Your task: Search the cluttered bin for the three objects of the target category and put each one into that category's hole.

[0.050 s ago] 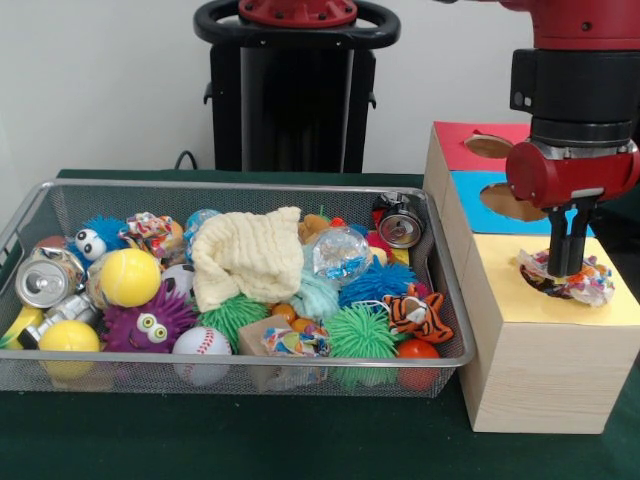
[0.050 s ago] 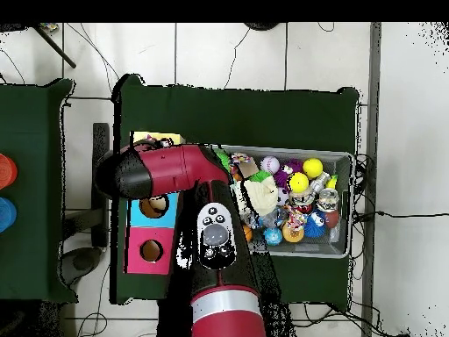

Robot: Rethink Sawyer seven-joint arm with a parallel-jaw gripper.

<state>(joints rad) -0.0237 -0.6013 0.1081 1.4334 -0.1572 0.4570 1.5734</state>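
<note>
My gripper hangs over the yellow panel of the wooden box, right of the bin. Its fingers stand close together, shut on a crinkly colourful packet that rests on the yellow top. The hole under the packet is partly hidden. Two similar colourful packets lie in the wire bin, one at the back left and one at the front. In the overhead view the arm covers the gripper, and only a strip of the yellow panel shows.
The box also has a blue panel with a hole and a red panel with a hole. The bin holds a cream cloth, cans, balls, spiky toys and a tiger toy. Green cloth covers the table.
</note>
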